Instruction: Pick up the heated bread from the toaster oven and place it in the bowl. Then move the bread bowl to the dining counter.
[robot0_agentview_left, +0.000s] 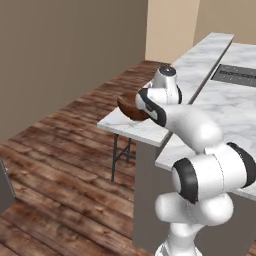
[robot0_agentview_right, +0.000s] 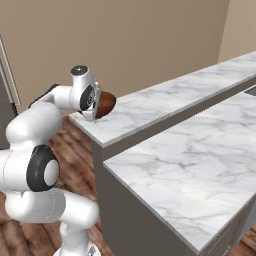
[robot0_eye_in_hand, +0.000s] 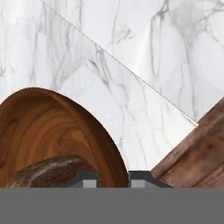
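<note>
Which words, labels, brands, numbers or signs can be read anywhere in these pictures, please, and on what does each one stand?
There are none to read.
The bowl shows wood grain and no lettering.
The heated bread in it bears only mottled crust.
The dining counter carries grey veining, no print.
The gripper at the bowl's rim has plain dark fingertips.

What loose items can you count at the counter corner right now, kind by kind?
Round dark reddish-brown wooden bowl: 1
Small dark-crusted bread piece, lying in that bowl: 1
Total: 2, both at the corner of the white grey-veined marble dining counter, with the hand at the bowl's rim.
</note>
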